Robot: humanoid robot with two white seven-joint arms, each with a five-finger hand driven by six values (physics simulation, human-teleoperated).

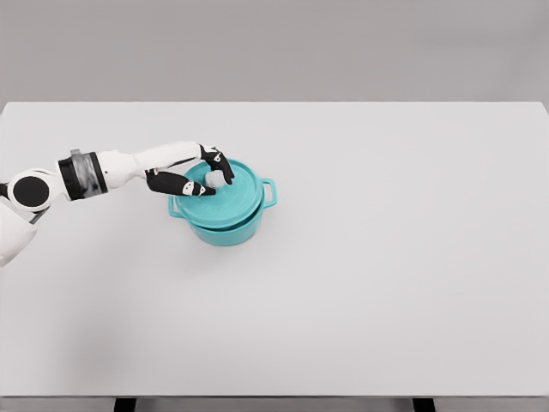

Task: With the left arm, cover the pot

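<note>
Lid (225,196) over pot (227,227), left of centre on table (386,283).

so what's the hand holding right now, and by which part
The left hand holds the teal lid by its white knob, fingers curled around it. The lid is just over the pot.

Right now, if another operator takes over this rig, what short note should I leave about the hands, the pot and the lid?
Left hand: over the pot, fingers closed around the white knob of the teal lid.
Right hand: not in view.
Pot: stands on the white table, left of the middle, one side handle showing at the right.
Done: the lid is over the pot but not yet seated.
Left: probably lower the lid, open the fingers and draw the left arm back; check that the lid sits evenly.
</note>
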